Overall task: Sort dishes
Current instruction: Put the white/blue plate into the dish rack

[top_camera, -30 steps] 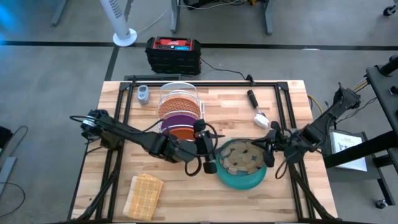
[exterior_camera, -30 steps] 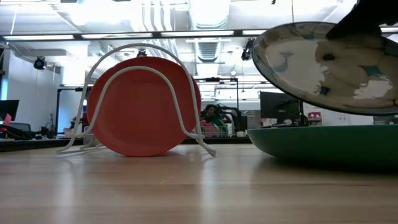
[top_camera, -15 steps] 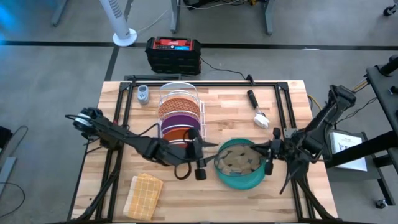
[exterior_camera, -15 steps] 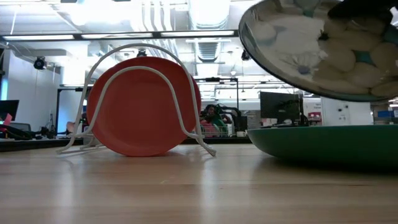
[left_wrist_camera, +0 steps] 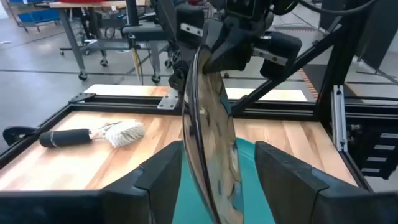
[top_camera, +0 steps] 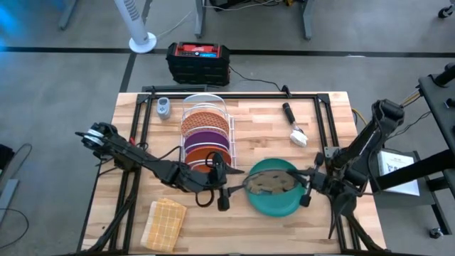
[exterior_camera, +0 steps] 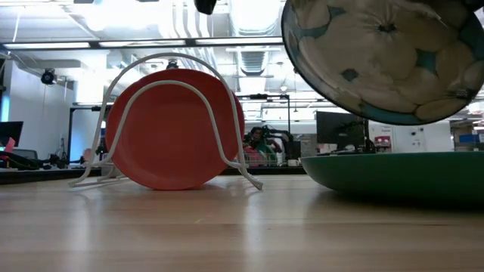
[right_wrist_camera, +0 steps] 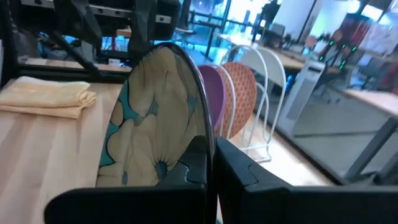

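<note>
I have tipped the patterned plate up on its edge over the teal plate, at about five o'clock on the table. My right gripper is pinched tight on its rim. My left gripper has pulled back, fingers apart around the other rim, not squeezing. Next I think it goes in the rack.

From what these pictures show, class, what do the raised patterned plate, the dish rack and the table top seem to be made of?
Raised patterned plate: probably glazed ceramic or glass, since its thin rim is glossy and reflective.
Dish rack: bent wire with a smooth white coating, likely metal.
Table top: pale wood planks with visible grain and seams.
</note>
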Motion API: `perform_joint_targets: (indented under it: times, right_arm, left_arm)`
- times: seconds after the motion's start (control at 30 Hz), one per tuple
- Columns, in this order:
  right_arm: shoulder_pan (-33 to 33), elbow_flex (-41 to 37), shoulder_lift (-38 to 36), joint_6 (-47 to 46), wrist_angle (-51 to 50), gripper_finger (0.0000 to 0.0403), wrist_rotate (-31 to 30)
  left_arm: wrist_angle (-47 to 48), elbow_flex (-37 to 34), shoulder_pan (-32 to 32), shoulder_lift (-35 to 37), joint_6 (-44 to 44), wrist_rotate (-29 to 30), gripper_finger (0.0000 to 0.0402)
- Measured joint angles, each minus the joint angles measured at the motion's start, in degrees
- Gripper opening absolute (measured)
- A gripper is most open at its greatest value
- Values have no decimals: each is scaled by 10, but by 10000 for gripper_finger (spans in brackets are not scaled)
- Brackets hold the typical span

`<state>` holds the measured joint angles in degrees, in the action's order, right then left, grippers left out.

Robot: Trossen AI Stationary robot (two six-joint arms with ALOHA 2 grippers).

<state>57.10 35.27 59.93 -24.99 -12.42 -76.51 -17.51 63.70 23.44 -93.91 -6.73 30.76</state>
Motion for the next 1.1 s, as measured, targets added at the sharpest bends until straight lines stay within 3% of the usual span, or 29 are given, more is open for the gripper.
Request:
perform_joint_targets:
  times: [0.23, 0.47, 1.1]
  right_arm:
    - [0, 0, 31, 105, 84, 0, -33]
    - [0, 0, 36, 163, 143, 0, -39]
    - [0, 0, 38, 193, 214, 0, -36]
  left_arm:
    - [5, -5, -1, -5, -34, 5, 229]
    - [-6, -5, -2, -33, -60, 8, 233]
    - [-64, -5, -13, -80, -59, 27, 224]
